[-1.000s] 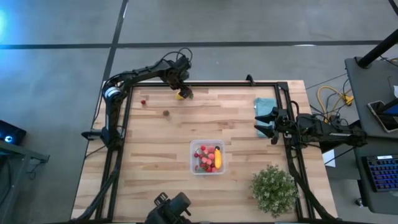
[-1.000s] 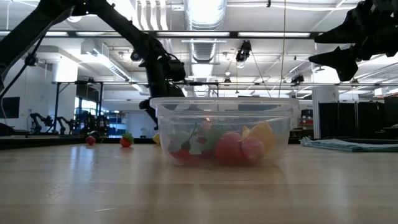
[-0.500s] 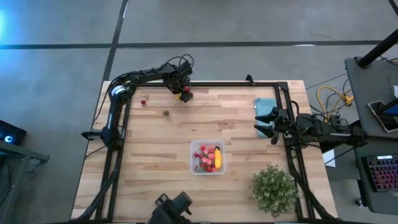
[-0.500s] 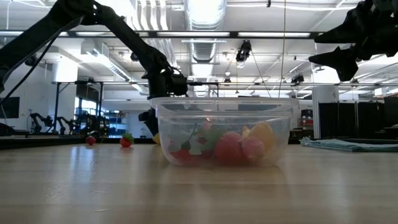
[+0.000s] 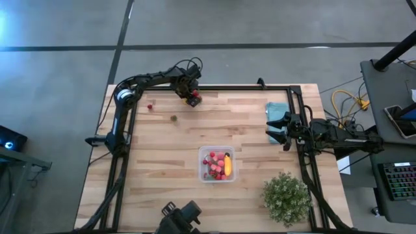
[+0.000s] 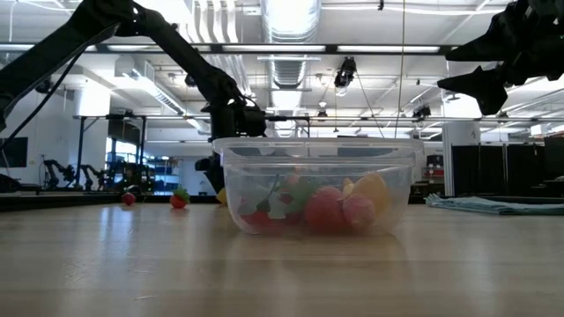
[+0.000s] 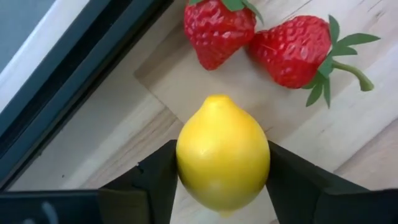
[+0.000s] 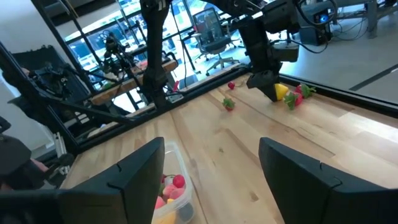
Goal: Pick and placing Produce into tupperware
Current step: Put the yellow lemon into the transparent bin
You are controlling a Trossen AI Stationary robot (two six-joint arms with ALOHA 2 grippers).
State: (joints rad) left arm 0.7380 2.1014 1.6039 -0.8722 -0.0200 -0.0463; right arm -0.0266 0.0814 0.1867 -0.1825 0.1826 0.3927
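Risk: left gripper [image 7: 222, 186] fingers flank the lemon [image 7: 222, 152] at the bench far edge, touching both sides but w/ grip unproven; smooth round skin could squirt out on lift, toward the two strawberries [image 7: 255, 37] just beside. Right gripper [image 8: 211, 174] fingers wide, empty, near the teal cloth [image 5: 276, 110]. Left wrist view alone shows finger contact; high view shows the tupperware [image 5: 217, 164] well apart, mid-bench, part-filled.

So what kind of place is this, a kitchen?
Not a kitchen; probably a robot lab or workshop. The low view shows exposed ceiling ducts, the right wrist view shows office chairs, and toy fruit sits in a tupperware on a workbench.
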